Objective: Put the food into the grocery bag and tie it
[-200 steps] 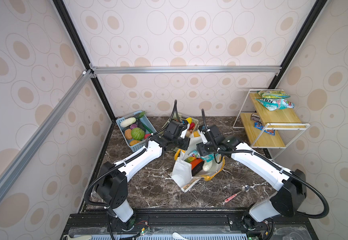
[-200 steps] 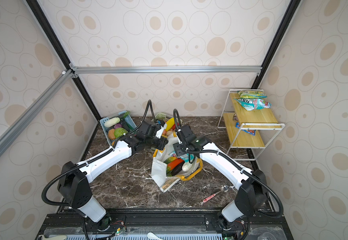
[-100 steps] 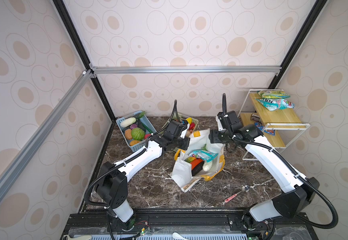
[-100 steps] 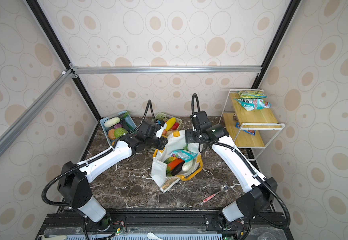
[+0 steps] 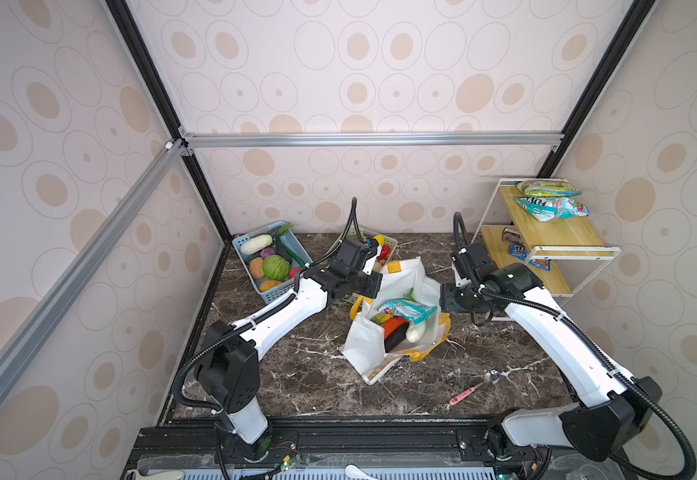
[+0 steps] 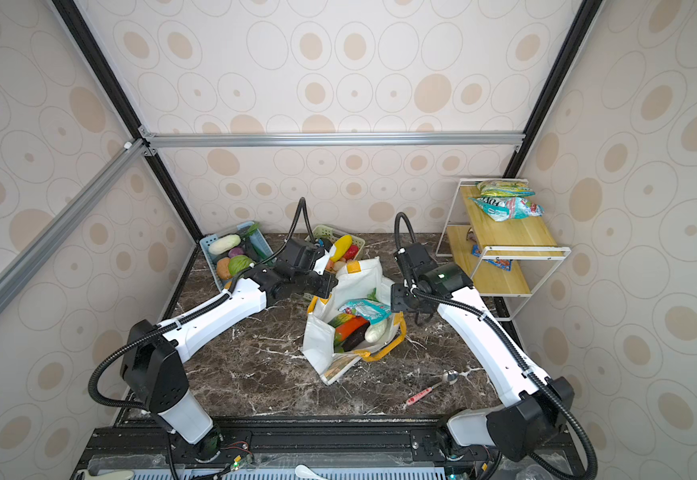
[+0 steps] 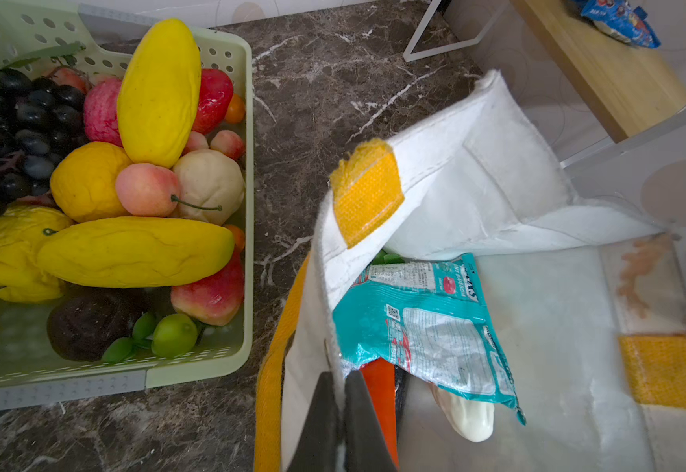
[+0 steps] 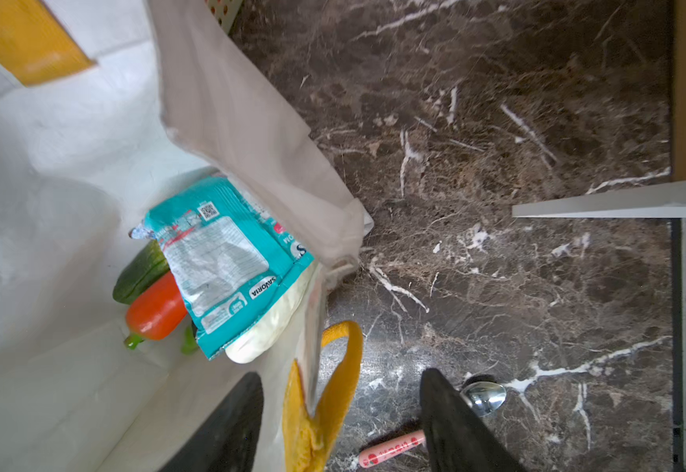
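The white grocery bag [image 5: 363,349] [image 6: 317,336] stands open mid-table. Inside lie the food: a teal snack packet [image 5: 407,311] [image 7: 423,327] [image 8: 218,261] over an orange carrot [image 8: 155,314], a dark eggplant [image 5: 396,341] and a white piece [image 7: 466,417]. My left gripper [image 7: 341,392] [image 5: 373,284] is shut on the bag's rim fabric at its far left side. By the right side, my right gripper [image 8: 339,376] [image 5: 448,301] is open, one finger inside the bag and one outside. The rim and a yellow handle [image 8: 304,429] stand between them, untouched.
A green basket [image 7: 235,359] [image 5: 389,241] of toy fruit sits just behind the bag, a blue basket [image 5: 272,294] of vegetables at the back left. A wooden shelf [image 5: 546,235] with snack packets [image 5: 552,208] stands at the right. A pink-handled spoon [image 5: 473,388] [image 8: 482,398] lies front right.
My right gripper left the teal packet in the bag, swung up toward the shelf, then came down at the bag's right rim. The left arm has not moved.
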Tool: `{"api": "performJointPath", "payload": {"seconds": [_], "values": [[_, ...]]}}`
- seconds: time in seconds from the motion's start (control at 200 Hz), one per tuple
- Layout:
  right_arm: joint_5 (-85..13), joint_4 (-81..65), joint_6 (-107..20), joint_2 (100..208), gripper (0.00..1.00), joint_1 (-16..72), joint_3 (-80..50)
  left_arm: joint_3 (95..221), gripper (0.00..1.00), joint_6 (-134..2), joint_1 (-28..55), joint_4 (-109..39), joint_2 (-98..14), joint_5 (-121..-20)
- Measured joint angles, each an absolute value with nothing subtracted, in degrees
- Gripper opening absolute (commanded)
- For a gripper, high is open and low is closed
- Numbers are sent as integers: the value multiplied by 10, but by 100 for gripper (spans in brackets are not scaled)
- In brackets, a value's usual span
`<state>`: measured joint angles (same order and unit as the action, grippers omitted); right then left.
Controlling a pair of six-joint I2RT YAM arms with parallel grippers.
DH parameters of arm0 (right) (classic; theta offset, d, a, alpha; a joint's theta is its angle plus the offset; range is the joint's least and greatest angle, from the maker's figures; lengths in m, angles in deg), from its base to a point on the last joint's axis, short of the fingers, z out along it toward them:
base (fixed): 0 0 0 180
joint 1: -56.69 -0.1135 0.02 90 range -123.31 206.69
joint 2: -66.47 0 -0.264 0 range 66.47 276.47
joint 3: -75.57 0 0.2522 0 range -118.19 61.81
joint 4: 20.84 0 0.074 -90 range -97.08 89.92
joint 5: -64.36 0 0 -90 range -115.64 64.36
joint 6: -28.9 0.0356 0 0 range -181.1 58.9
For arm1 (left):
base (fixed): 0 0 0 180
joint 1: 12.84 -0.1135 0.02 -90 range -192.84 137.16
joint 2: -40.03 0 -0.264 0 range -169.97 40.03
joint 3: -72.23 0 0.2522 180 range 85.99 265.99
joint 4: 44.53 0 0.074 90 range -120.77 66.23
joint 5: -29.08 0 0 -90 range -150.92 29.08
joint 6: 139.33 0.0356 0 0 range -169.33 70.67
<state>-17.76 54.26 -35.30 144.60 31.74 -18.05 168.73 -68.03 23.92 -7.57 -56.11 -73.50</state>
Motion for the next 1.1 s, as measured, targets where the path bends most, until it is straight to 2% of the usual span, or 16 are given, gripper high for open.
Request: {"api": "performJointPath", "payload": {"seconds": [0.05, 0.245, 0.37, 0.65, 0.84, 0.97, 1.1], "values": [[-185, 528, -350, 1453, 50, 317, -165, 1687, 0, -680, 239, -75, -561, -735], [-195, 492, -339, 1479, 12, 317, -145, 1688, 0, -680, 243, -75, -561, -736], [-181, 483, -343, 1490, 0, 326, -151, 1700, 0, -680, 251, -75, -575, -740], [-166, 494, -374, 1534, 0, 407, -206, 1785, 0, -681, 287, -90, -656, -755], [-182, 501, -395, 1591, 10, 449, -274, 1839, 0, -685, 289, -111, -712, -766], [-194, 500, -409, 1642, 26, 455, -346, 1875, 15, -691, 285, -112, -746, -769], [-200, 499, -422, 1660, 45, 454, -383, 1898, 34, -695, 277, -108, -762, -770]]}}
